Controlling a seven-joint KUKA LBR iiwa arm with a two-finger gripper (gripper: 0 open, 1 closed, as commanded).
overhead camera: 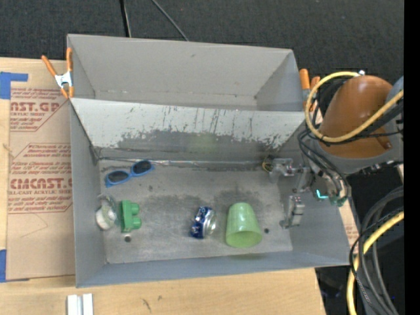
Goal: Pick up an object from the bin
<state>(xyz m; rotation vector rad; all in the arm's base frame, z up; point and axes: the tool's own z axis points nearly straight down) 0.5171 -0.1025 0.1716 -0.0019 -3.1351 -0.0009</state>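
The green cup (242,225) lies tipped over, near, at 9 o'clock from the jaws; their spread I cannot tell.

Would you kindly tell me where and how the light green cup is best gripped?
Probably across the light green cup mid-body, coming straight down: it lies on its side, apart from the blue can, its curved walls exposed left and right.

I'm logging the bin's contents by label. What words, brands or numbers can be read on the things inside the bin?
Crushed blue can: pale markings, too blurred to read.
Green cup: no text to be seen.
Blue sunglasses: no text to be seen.
Green and white thing: no text to be seen.
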